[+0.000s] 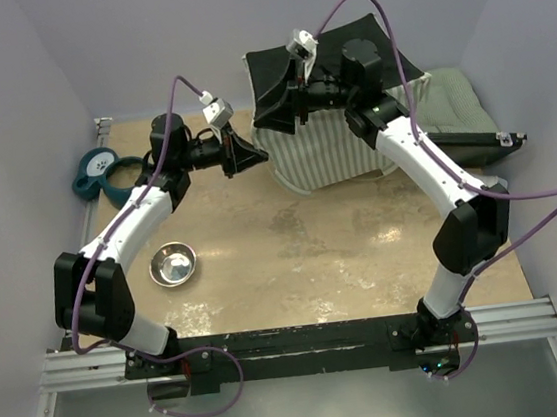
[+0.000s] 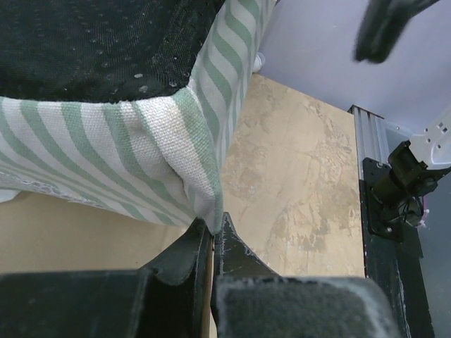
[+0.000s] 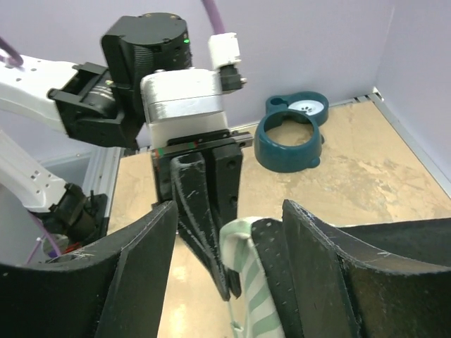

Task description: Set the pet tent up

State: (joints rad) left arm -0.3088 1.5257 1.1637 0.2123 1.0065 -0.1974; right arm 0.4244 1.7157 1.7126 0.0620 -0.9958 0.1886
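The left gripper (image 2: pixel 213 227) has its black jaws pinched together on a coarse woven corner of the pet tent (image 2: pixel 106 148), whose green-and-white striped cloth and dotted black mesh spread just beyond its tips. The right gripper (image 3: pixel 229 218) stands spread apart, with a striped tent edge lying loose between its broad fingers.

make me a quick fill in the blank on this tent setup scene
1. The left gripper is ____ on a corner of the pet tent.
2. The right gripper has its jaws ____ around the tent's edge.
3. The steel bowl lies nearest the ____ arm.
Missing words: shut; open; left.
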